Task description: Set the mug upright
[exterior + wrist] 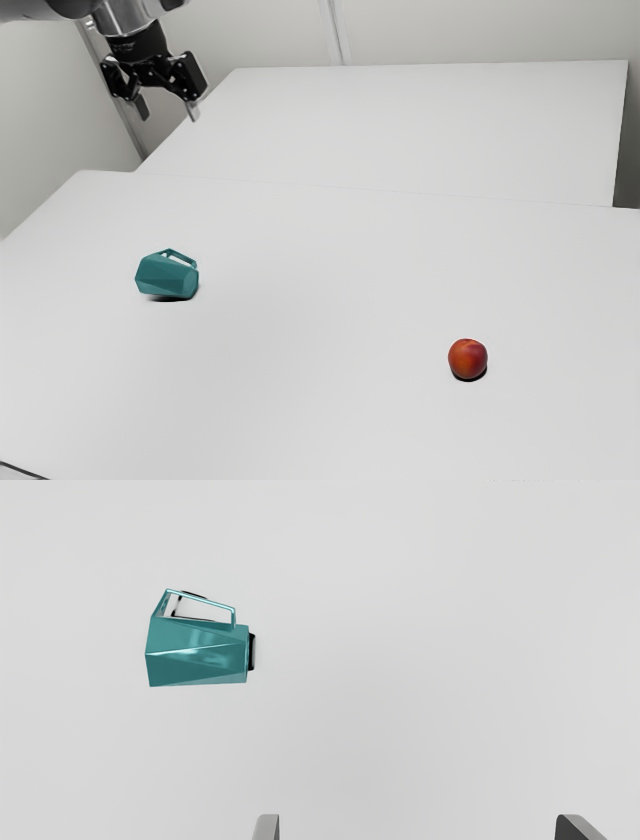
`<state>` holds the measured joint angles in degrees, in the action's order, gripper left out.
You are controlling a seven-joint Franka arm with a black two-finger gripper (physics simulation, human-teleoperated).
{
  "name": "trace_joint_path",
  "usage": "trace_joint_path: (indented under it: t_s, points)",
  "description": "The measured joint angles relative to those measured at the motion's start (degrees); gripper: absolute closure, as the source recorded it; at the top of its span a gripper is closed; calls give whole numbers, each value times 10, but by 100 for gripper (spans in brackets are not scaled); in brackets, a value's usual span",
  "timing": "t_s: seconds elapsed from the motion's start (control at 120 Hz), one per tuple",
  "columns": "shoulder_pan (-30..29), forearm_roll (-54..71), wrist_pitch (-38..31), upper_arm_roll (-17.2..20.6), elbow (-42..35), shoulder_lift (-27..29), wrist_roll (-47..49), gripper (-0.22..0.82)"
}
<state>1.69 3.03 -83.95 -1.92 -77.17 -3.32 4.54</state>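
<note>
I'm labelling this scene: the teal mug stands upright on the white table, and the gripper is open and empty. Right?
Not quite: the teal mug lies on its side on the white table, as the wrist view shows. The gripper is indeed open and empty.

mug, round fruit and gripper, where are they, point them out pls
Mug [197, 660]: wrist view, on the side wall of its body, below the handle.
Round fruit [468, 358]: exterior view, middle of its skin.
Gripper [169, 115]: exterior view, midway between its fingertips.
</note>
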Motion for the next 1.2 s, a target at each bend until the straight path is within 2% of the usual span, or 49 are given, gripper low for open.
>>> trace_joint_path:
  t_s: [0.158, 0.217, 0.317, 0.442, 0.5, 0.683, 0.942, 1.083, 1.2]
  points:
    - [6, -15, -5, -13, -9, -1, 1, 0]
    - [25, -41, -6, -48, -20, -7, -2, 0]
    - [20, -93, -6, -113, -24, -15, -25, 0]
    - [-9, -183, -3, -208, -30, -44, -79, 0]
    - [-27, -226, 0, -232, -36, -72, -108, 0]
    - [-101, -346, 1, -244, -39, -174, -204, 0]
    - [-176, -488, 5, -248, -40, -261, -333, 0]
    - [-184, -514, 6, -266, -97, -275, -412, 0]
    - [-185, -522, 7, -272, -112, -277, -474, 0]
